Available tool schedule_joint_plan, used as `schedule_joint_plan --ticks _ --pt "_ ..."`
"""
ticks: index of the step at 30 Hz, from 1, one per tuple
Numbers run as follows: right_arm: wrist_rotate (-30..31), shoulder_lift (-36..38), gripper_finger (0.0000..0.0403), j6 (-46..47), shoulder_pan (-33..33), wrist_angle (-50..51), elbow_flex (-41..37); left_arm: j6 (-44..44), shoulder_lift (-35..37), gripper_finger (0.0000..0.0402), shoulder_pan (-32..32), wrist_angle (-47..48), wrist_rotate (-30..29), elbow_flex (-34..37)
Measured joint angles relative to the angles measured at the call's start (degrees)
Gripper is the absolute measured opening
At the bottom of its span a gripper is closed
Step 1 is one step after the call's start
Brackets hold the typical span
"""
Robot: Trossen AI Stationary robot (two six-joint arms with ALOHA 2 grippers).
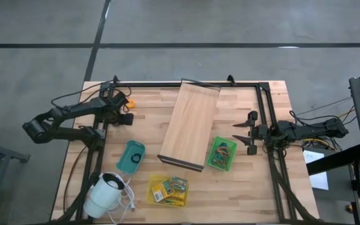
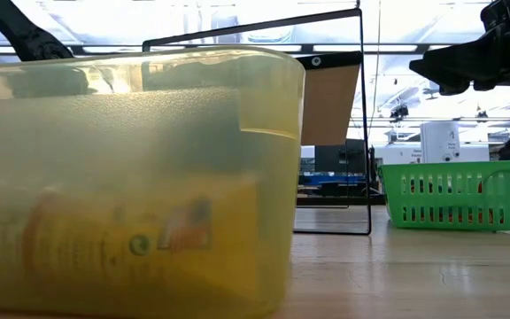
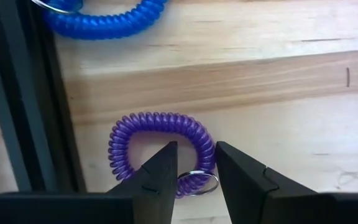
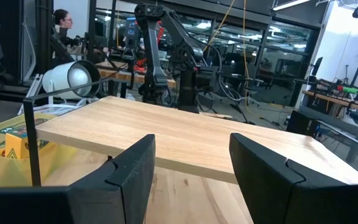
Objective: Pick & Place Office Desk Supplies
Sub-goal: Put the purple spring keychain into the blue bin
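Note:
A purple coil ring (image 3: 157,146) with a metal key ring (image 3: 199,184) lies flat on the wooden table, close to the black frame rail (image 3: 36,93). My left gripper (image 3: 196,163) points down over it at the table's far left (image 1: 120,107). It is open, one finger on each side of the coil's section by the key ring. A blue coil ring (image 3: 104,22) lies further along the rail. An orange piece (image 1: 129,105) shows beside the gripper. My right gripper (image 1: 247,132) waits open and level at the right, facing the wooden board (image 4: 185,143). My left gripper comes from above, pointing down, with the purple coil's section by the key ring (image 3: 204,149) between its two fingers, which lie across the coil. That section runs close along one finger (image 3: 229,165); whether it touches I cannot tell. The coil lies flat on the table.
The long wooden board (image 1: 189,125) slants across the table's middle. A teal bin (image 1: 130,156), a yellow bin (image 1: 167,189) with packets, a green basket (image 1: 222,153) and a white round corded device (image 1: 105,190) stand near the front. A black frame (image 1: 167,83) rims the table.

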State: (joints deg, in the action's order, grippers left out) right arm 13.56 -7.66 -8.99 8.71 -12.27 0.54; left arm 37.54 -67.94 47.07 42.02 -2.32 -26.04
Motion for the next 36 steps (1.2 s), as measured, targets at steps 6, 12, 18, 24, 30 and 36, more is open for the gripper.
schedule_joint_plan --ticks 6,12,18,24,30,36 --pt "0.0 0.0 0.0206 0.0 0.0 0.0 0.0 0.0 0.0 0.0117 -0.1 -0.1 2.9 0.0" --pt "0.0 0.0 0.0206 0.0 0.0 0.0 0.0 1.6 0.0 0.0117 -1.2 -0.3 5.9 -0.1" --pt "0.0 0.0 0.0206 0.0 0.0 0.0 0.0 1.8 0.0 0.0117 -3.9 -0.6 7.3 -0.3" --pt "0.0 0.0 0.0206 0.0 0.0 0.0 0.0 0.5 -0.1 0.0117 -4.2 -1.4 7.4 -0.3" --pt "0.0 0.0 0.0206 0.0 0.0 0.0 0.0 -0.9 -0.1 0.0117 -4.2 -2.1 7.3 -0.5" --pt "0.0 0.0 0.0206 0.0 0.0 0.0 0.0 -2.4 -0.2 0.0117 -4.2 -2.6 7.1 -2.6"
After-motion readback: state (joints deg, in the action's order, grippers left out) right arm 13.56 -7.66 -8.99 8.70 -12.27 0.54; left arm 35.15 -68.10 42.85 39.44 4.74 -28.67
